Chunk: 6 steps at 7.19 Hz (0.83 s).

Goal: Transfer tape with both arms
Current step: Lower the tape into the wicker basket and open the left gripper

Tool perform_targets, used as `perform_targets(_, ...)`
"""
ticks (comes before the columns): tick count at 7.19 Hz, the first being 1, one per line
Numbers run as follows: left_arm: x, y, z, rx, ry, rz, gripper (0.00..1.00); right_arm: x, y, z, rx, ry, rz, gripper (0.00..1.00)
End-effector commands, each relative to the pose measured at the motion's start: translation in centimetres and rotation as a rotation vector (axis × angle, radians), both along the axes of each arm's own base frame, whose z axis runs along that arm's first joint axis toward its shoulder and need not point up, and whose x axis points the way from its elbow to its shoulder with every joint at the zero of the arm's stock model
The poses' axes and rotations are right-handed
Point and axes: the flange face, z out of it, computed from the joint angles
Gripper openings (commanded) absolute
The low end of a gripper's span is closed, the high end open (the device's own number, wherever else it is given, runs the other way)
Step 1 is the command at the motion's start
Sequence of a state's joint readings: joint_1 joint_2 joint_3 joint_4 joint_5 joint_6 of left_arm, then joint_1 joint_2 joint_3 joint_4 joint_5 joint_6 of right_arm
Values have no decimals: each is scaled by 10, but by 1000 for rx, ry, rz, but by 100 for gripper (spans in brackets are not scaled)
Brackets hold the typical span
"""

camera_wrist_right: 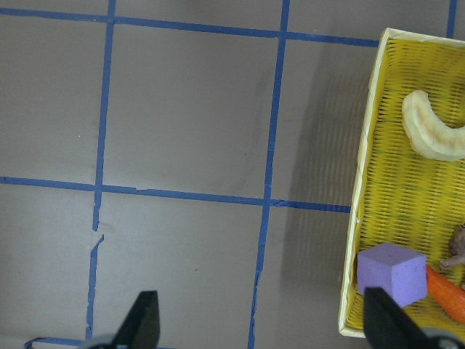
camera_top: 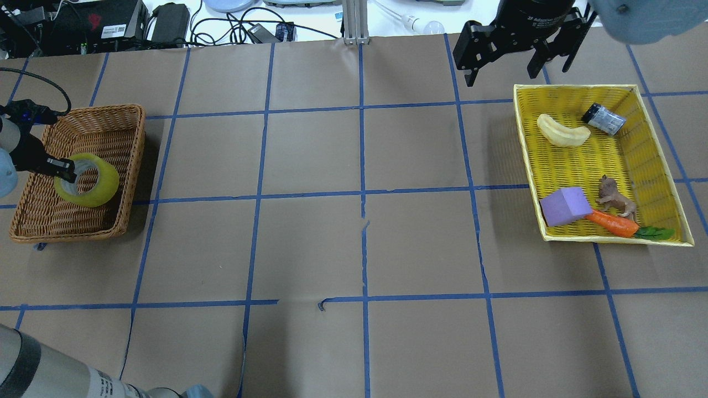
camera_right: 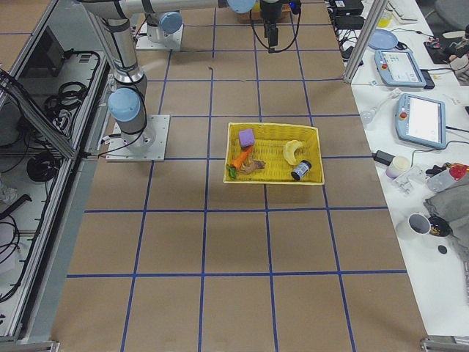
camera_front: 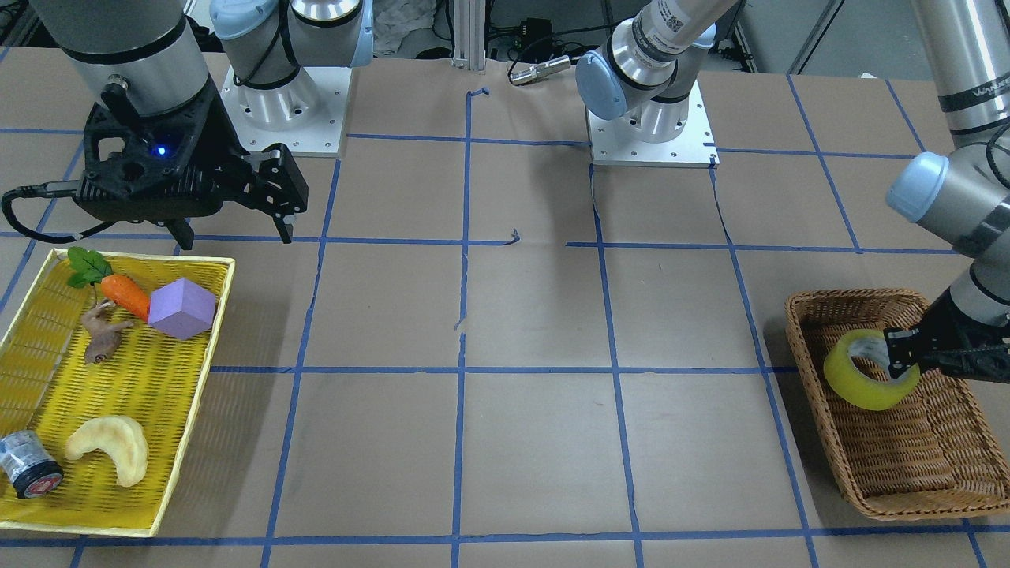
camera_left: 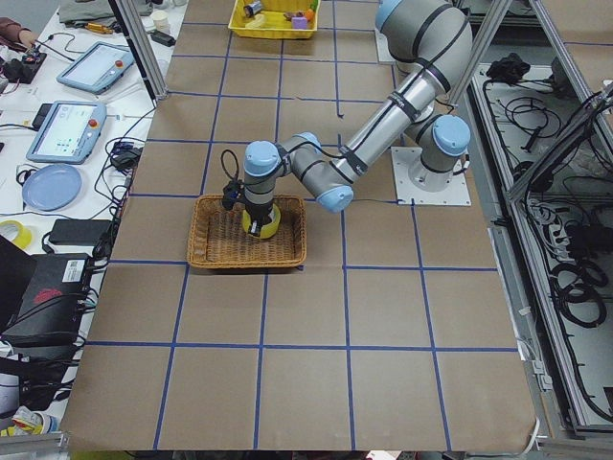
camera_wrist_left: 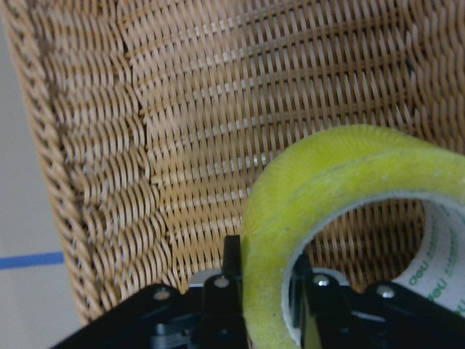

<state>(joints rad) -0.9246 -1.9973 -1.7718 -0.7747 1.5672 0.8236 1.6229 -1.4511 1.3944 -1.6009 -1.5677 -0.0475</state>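
Your left black gripper [camera_front: 895, 367] pinches the wall of the yellow-green translucent tape roll [camera_front: 864, 388] at the brown wicker basket [camera_front: 836, 297], well apart from your wide-open, empty right black gripper [camera_front: 235, 235].

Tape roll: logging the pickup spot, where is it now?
In the overhead view the tape is at the far left, in the wicker basket, held by the left pincer.

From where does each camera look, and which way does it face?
Front: across the table, facing the robot; right hand, yellow tray.
Overhead: behind the robot, looking forward-down; left hand grips tape.
Exterior left: table's end; left arm over basket.
Exterior right: opposite end; right arm's base.
Left wrist: down its fingers onto tape.
Right wrist: straight down; fingertips at bottom.
Shared: front and overhead show tape, basket, yellow tray.
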Motion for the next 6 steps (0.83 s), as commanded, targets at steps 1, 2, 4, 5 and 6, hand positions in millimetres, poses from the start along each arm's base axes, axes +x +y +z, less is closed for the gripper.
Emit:
perform_targets(1, 4, -4, -4, -19, -15, -8, 97, 0, 0, 0, 2, 0, 0, 100)
perform_targets(2, 1, -5, 8, -40, -20, 10, 97, -1, 0, 0, 2, 0, -1, 100)
perform_targets(4, -35, -11, 54, -45, 12, 109, 97, 0, 0, 0, 4, 0, 0, 100)
perform_targets(5, -79, -16, 82, -41, 25, 118, 97, 0, 0, 0, 1, 2, 0, 100)
perform_targets(6, -126, -15, 101, -16, 56, 176, 97, -1, 0, 0, 2, 0, 0, 100)
